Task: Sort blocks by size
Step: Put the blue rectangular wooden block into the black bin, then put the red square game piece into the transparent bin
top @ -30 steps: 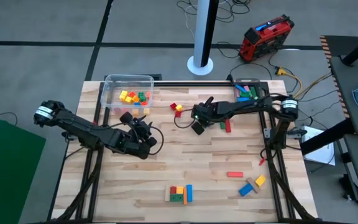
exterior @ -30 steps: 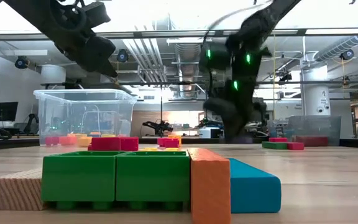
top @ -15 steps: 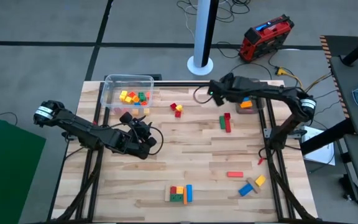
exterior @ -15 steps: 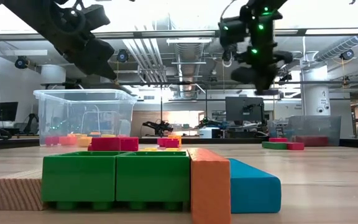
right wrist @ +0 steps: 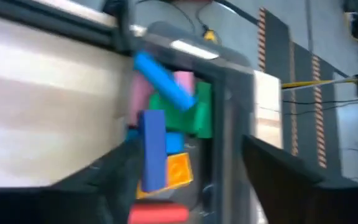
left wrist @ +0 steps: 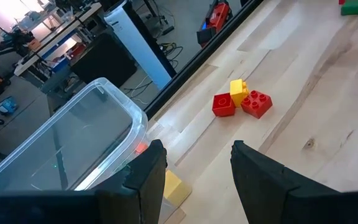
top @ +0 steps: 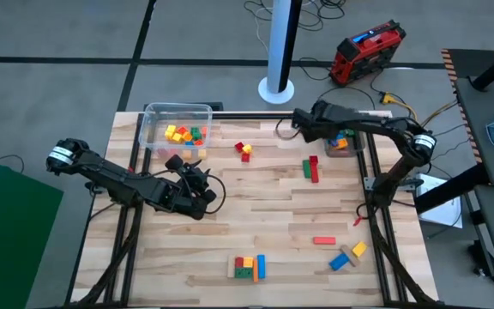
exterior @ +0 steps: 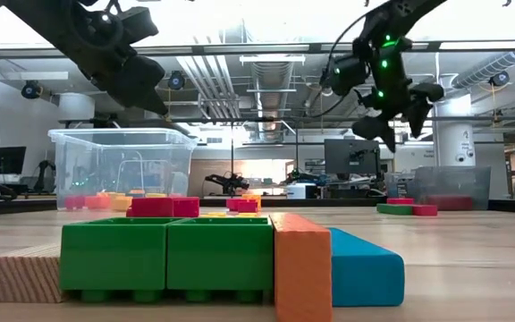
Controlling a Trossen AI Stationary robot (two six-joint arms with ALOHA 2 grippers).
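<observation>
Your right gripper (top: 316,116), fingers apart and empty, hangs at one o'clock over the long blocks (right wrist: 166,130). Next, fetch the red-and-green pair (top: 310,169). Left gripper (top: 197,184) waits open at nine o'clock.

Table (top: 256,215) middle open; tub (top: 178,120) far-left.

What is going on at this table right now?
Two arms are sorting toy blocks. The right gripper is raised at the far right of the table, fingers open and empty, beside a bin of long blocks. The left gripper hovers open next to the clear tub of small blocks. Loose on the table are a red-and-yellow cluster, a green and red pair and more blocks at the near edge.
</observation>
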